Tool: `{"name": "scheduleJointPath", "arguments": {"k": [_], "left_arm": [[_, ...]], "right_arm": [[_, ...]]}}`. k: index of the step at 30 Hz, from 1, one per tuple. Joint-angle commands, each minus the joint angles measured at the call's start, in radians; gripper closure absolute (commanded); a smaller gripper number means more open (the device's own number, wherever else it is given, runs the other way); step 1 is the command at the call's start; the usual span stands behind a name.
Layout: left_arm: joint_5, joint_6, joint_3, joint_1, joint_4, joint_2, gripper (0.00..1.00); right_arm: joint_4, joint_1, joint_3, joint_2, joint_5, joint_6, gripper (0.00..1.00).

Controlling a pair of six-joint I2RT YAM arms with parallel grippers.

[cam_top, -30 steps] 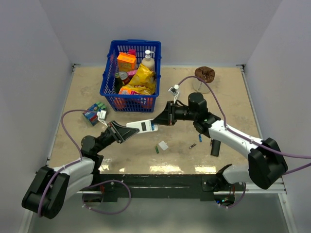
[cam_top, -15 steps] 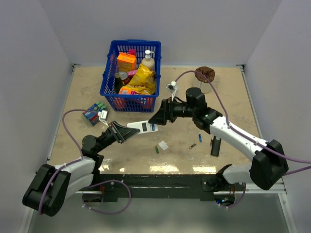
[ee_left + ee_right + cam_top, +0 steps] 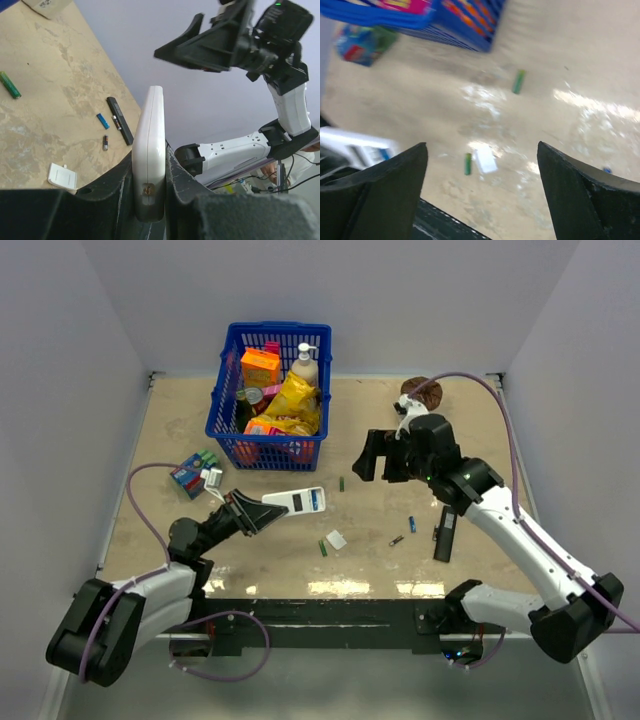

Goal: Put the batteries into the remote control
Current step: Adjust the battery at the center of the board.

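Observation:
My left gripper (image 3: 252, 512) is shut on one end of the white remote control (image 3: 293, 502), holding it above the table; in the left wrist view the remote control (image 3: 150, 135) stands edge-on between the jaws of the left gripper (image 3: 149, 167). My right gripper (image 3: 366, 456) hangs open and empty to the right of the remote, and the right gripper (image 3: 481, 146) has nothing between its fingers in its own view either. Batteries lie loose on the table: a green one (image 3: 340, 483), another green one (image 3: 322, 548), a blue one (image 3: 411, 524) and a dark one (image 3: 397, 540).
A small white cover piece (image 3: 336, 539) lies beside the near green battery. A slim black remote (image 3: 442, 537) lies at the right. A blue basket (image 3: 232, 378) of groceries stands at the back, a colourful battery pack (image 3: 193, 473) at the left, a brown object (image 3: 422, 392) at the back right.
My right gripper has opened and pulled back to the right, away from the remote's tip. A green battery now shows on the table below where it was. The left arm has not moved.

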State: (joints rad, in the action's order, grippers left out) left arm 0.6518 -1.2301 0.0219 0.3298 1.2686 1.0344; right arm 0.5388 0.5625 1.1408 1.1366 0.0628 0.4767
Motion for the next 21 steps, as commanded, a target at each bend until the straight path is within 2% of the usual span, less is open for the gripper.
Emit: {"name": "scheduleJointPath", "arguments": {"k": [1,6,7,11,15,21], "left_arm": [[0.008,0.073,-0.093,0.000,0.280,-0.045,1.00],[0.003,0.104,-0.070,0.000,0.152,-0.077,1.00],[0.003,0.109,-0.068,0.000,0.143,-0.079,1.00],[-0.003,0.142,-0.047,0.000,0.055,-0.079,1.00],[-0.004,0.158,-0.033,0.000,0.000,-0.097,1.00],[-0.014,0.179,-0.031,0.000,-0.054,-0.129,1.00]], "right_arm": [[0.222,-0.056,-0.062,0.049,-0.187,0.057,0.16],[0.210,-0.153,-0.218,0.066,-0.179,0.109,0.27],[0.190,-0.167,-0.240,0.071,-0.172,0.112,0.32],[0.115,-0.260,-0.334,0.115,-0.087,0.114,0.37],[0.075,-0.314,-0.375,0.170,-0.090,0.123,0.44],[0.030,-0.326,-0.406,0.248,-0.067,0.123,0.54]]}}
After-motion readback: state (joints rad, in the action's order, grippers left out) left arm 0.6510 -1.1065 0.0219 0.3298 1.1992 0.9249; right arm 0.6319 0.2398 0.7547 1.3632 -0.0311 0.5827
